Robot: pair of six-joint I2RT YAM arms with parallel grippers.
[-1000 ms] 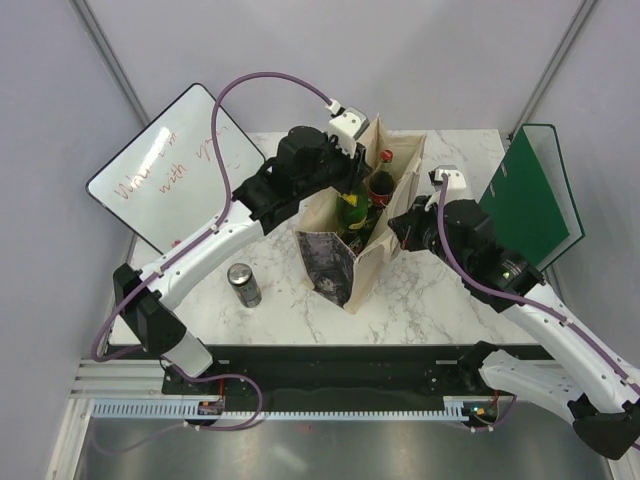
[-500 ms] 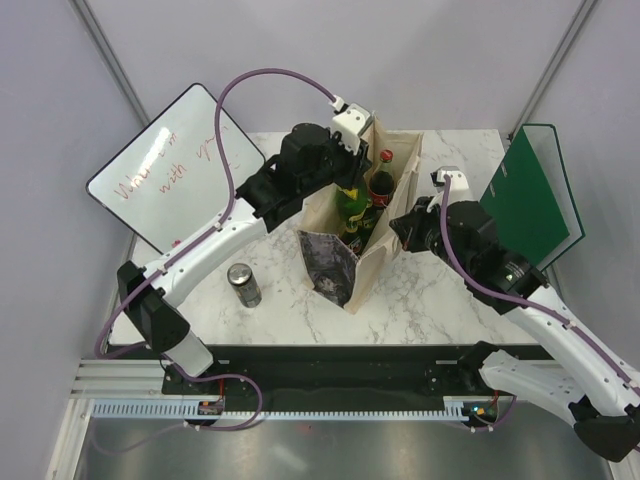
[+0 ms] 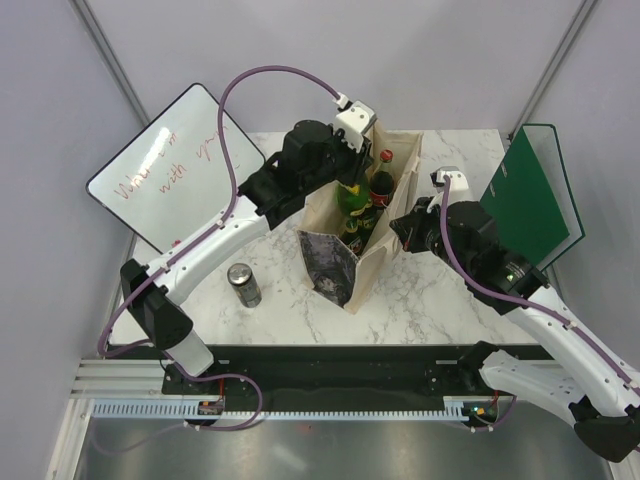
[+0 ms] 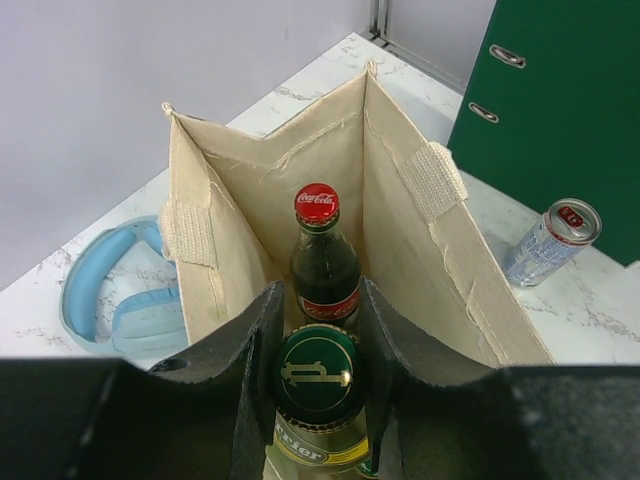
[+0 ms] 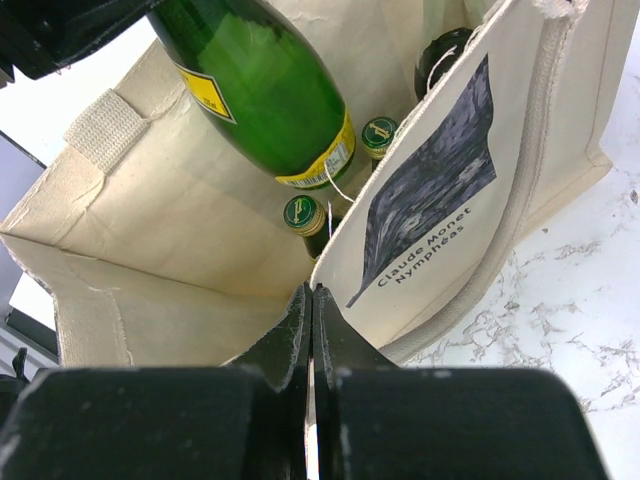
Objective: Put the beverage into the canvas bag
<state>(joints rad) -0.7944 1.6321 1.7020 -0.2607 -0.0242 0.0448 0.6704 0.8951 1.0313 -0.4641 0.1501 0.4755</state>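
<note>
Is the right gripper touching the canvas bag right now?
Touching. The right wrist view shows the right gripper with jaws shut on the canvas bag at its rim.

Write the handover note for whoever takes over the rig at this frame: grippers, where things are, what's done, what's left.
Left gripper: shut on the green bottle at its neck, bottle tilted, lower end inside the canvas bag.
Right gripper: shut on the bag's rim, holding the mouth open.
Done: a cola bottle and two green-capped bottles stand in the bag.
Left: lower and release the green bottle; a can stands outside the bag, probably next.
</note>
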